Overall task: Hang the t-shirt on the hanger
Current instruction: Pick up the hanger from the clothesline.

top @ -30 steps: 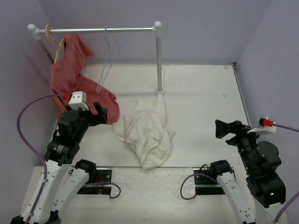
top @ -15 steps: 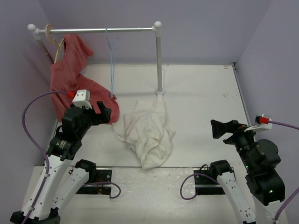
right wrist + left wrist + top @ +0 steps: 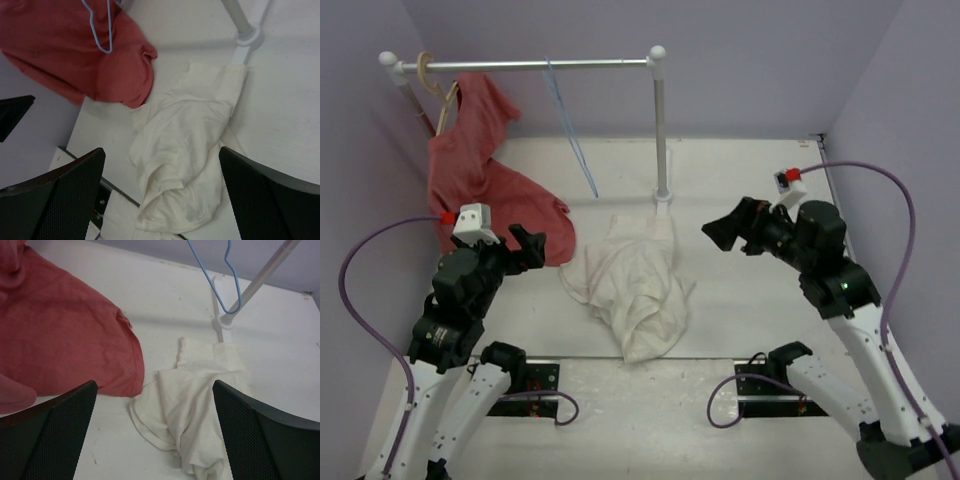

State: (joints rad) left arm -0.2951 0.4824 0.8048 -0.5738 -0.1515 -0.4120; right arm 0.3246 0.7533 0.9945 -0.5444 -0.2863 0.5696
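The white t-shirt (image 3: 632, 290) lies crumpled on the table, just in front of the rack's base. The light-blue wire hanger (image 3: 572, 125) hangs by its hook from the rail, tilted with its lower end toward the post. My left gripper (image 3: 525, 245) is open to the left of the t-shirt, above the table. My right gripper (image 3: 725, 228) is open to its right, raised and pointing at it. In the left wrist view the t-shirt (image 3: 195, 405) shows between the open gripper (image 3: 154, 390) fingers and the hanger (image 3: 207, 277) is above. The right wrist view shows the t-shirt (image 3: 185, 165), the hanger (image 3: 92, 27) and the open gripper (image 3: 161, 152).
A red garment (image 3: 480, 190) hangs from a tan wooden hanger (image 3: 440, 90) at the rail's left end and spills onto the table beside the t-shirt. The rail (image 3: 610, 64) rests on a white post (image 3: 662, 130) with a base (image 3: 663, 197). Purple walls close in on three sides.
The right arm has swung up and left toward the table's middle. The left gripper has barely moved. The hanger has swung on the rail, its lower end now to the right.
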